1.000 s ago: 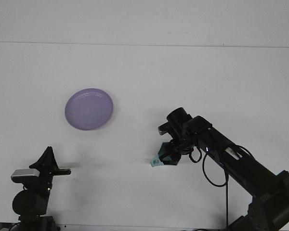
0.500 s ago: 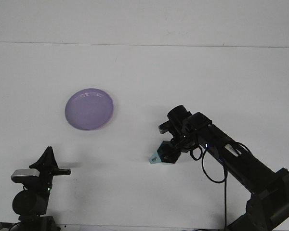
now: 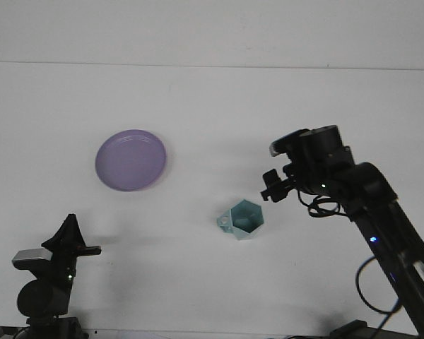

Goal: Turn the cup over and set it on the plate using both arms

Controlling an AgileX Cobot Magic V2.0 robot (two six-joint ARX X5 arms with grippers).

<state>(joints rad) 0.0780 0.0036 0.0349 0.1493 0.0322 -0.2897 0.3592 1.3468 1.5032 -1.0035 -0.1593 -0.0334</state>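
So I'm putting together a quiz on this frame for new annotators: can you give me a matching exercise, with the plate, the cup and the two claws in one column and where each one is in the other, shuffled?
Things:
1. purple plate
2. light blue cup
3. right claw
4. left claw

Places:
A. low at the near left edge of the table
B. up and right of the cup, apart from it
C. left of centre on the table, nothing on it
D. near the middle, opening facing the camera

Pairs: 1-C, 2-D, 3-B, 4-A
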